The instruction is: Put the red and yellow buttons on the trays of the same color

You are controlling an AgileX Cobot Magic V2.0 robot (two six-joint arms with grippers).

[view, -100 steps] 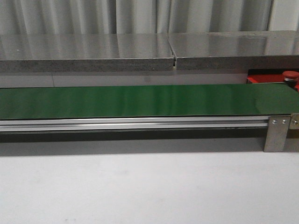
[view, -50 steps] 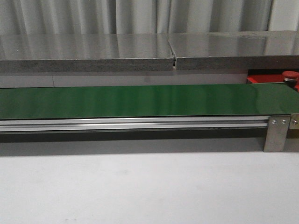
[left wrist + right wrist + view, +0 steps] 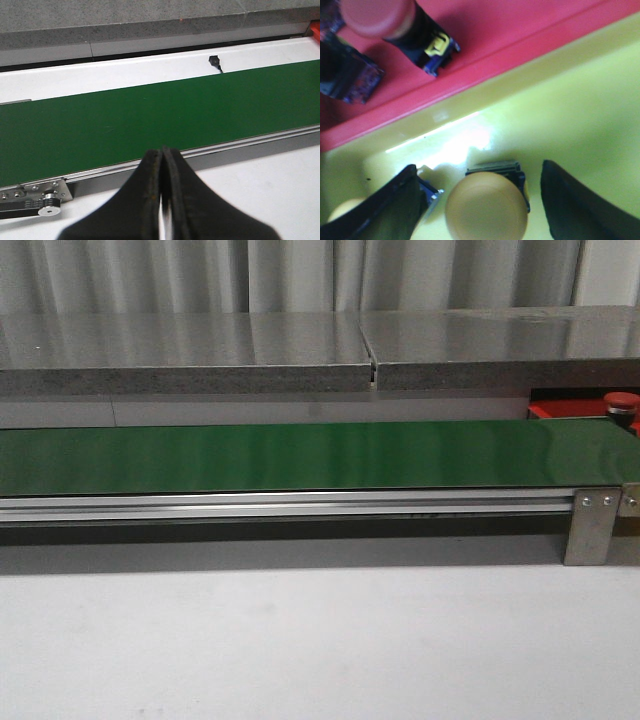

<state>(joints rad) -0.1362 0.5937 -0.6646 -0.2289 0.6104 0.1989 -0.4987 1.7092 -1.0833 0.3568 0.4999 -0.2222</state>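
Right gripper [image 3: 480, 200]: jaws wide apart, straddling a yellow button [image 3: 486, 206] resting in the yellow tray [image 3: 580, 100], no finger contact visible. Left gripper [image 3: 162, 165]: jaws pressed together, empty, above the green belt [image 3: 150, 120]. A red button [image 3: 385, 20] lies in the adjoining red tray [image 3: 510, 30].

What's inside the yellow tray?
A yellow button sits in the yellow tray, between the open fingers of the right gripper. A second yellowish cap pokes out beside one finger, mostly covered. The rest of the tray in view is empty.
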